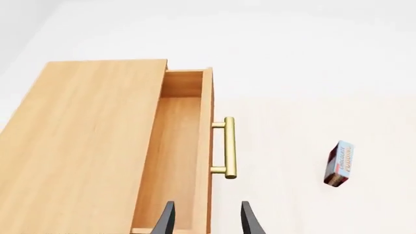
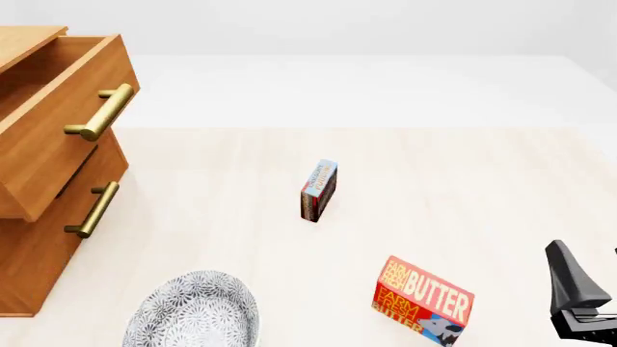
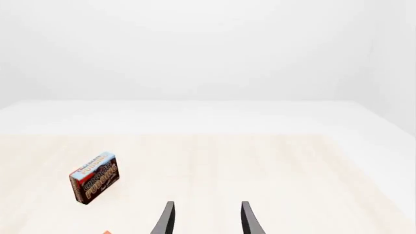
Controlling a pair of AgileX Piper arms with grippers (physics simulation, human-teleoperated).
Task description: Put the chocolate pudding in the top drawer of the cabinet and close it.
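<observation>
The chocolate pudding [image 2: 319,189], a small dark box with a light blue panel, stands on edge near the middle of the table. It also shows in both wrist views, as the pudding [image 1: 340,163] and the pudding [image 3: 95,178]. The cabinet [image 2: 39,238] stands at the far left. Its top drawer [image 2: 58,137] is pulled out and looks empty inside, and its brass handle [image 1: 229,146] faces the table. My left gripper [image 1: 208,218] hovers open above the drawer's front edge, holding nothing. My right gripper [image 3: 208,218] is open and empty too, low at the right, well away from the pudding.
A red-orange BUTTER box [image 2: 424,300] lies in front of the pudding, toward the near right. A patterned grey plate [image 2: 193,312] sits at the near left, in front of the cabinet. The lower drawer [image 2: 58,217] is shut, with its handle [image 2: 97,210] sticking out.
</observation>
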